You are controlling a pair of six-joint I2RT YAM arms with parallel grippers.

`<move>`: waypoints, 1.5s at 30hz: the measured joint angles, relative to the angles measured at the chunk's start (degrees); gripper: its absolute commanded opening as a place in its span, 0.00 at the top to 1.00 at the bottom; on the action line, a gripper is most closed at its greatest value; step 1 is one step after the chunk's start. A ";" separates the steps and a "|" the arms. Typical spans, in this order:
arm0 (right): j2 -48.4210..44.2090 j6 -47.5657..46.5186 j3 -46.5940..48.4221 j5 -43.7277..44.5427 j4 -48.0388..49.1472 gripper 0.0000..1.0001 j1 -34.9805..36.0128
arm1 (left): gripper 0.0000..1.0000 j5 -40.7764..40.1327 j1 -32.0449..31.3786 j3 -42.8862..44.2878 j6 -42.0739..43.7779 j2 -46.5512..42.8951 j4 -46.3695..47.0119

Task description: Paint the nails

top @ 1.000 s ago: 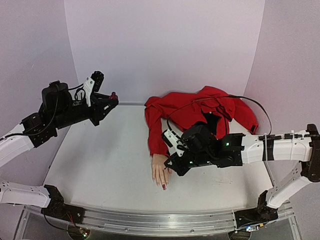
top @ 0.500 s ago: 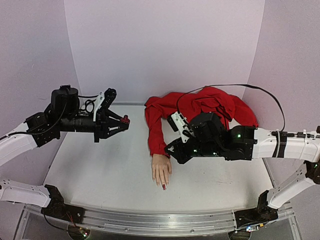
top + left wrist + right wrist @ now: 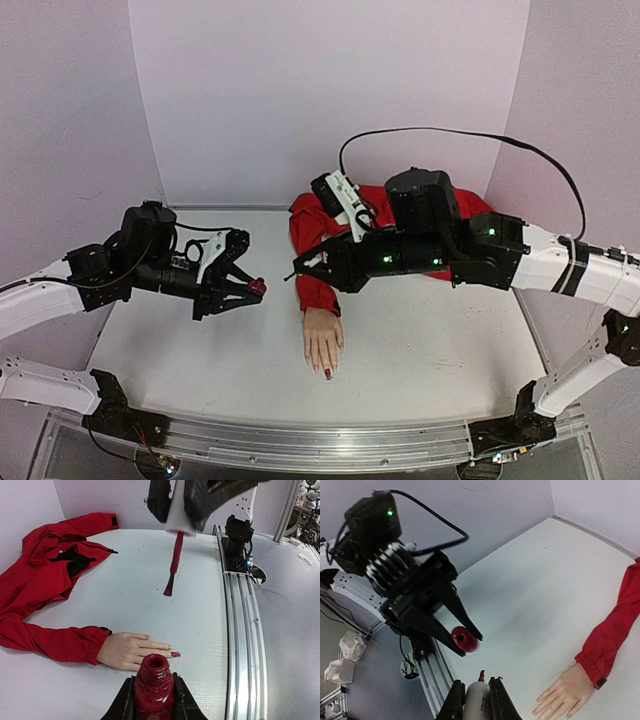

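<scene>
Since the hand [image 3: 322, 343] lies flat on the table [image 3: 190, 340] with its long axis running near to far, the nails [image 3: 327, 370] sit at its near end, pointing toward the arm bases. One fingertip shows dark red, while the others look bare pink in the left wrist view.

Left of the hand and a little farther back, the left gripper [image 3: 252, 288] is clamped on the open bottle [image 3: 153, 682], whose neck is tipped toward the hand's wrist. Just beyond that wrist, above the red cuff [image 3: 318, 295], the right gripper [image 3: 302, 271] is closed on the white cap [image 3: 180, 526]. The brush [image 3: 172, 562] hangs from the cap, red along its stem and well clear of the table.

From the brush tip the nails lie nearward along the hand's own axis and downward. The bottle mouth lies to the tip's left, facing it squarely in the right wrist view. The right gripper is the nearer of the two to the hand, and it alone carries the tool.

My reading is that the brush stands between bottle and hand, so the coming move is either a dip leftward or a descent onto a bare nail — the pictures do not settle which. Beyond the hand, the jacket [image 3: 45, 565] lies crumpled against the back wall.
</scene>
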 measured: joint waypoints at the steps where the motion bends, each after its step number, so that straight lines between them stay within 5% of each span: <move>1: 0.35 -0.28 0.92 -1.20 0.00 1.00 0.00 | 1.00 0.00 -0.04 -0.33 0.55 -0.20 -0.07; 13: 6.08 -1.22 8.94 -9.25 -2.01 1.00 0.00 | 1.00 -1.70 -1.16 -1.92 5.46 -1.62 -0.22; 45: 9.77 -1.60 10.45 -7.06 -3.87 1.00 0.33 | 1.00 -3.41 -2.29 -1.95 6.16 -1.60 -0.22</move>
